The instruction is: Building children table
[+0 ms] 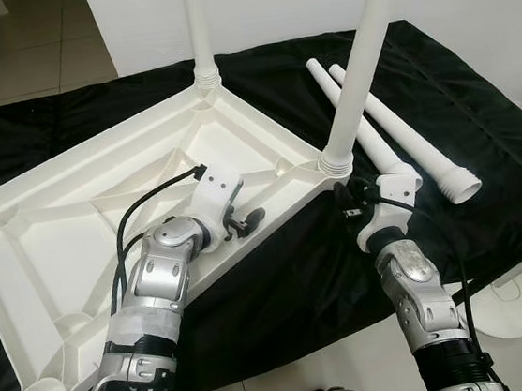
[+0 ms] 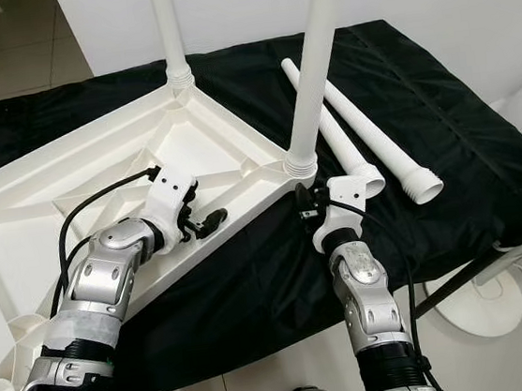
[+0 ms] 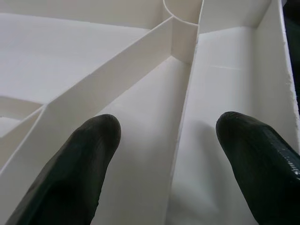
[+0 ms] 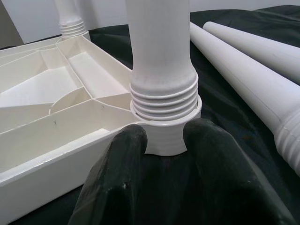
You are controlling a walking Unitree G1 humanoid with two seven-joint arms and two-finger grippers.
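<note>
Left gripper (image 1: 245, 224) gapes wide over tabletop (image 1: 47, 220) rim; right gripper (image 4: 164, 140) narrow at leg (image 1: 357, 71) socket.

Looked like smooth white moulded plastic with a soft satin sheen, the upturned ribbed tabletop (image 1: 47, 220); same plastic on the two upright screwed-in round legs (image 1: 359, 62), ridged with threads at the base, and on the two loose tapered white legs (image 2: 368, 141) lying by. Spread beneath, a black cloth sheet (image 2: 442, 128), slightly glossy and creased. Brushed silvery metal on the arm casings, matt black rubbery coating on the left gripper (image 3: 164, 150) fingers and right gripper (image 4: 164, 154) fingers. Glossy pale floor tiles (image 1: 37, 51) beyond.
</note>
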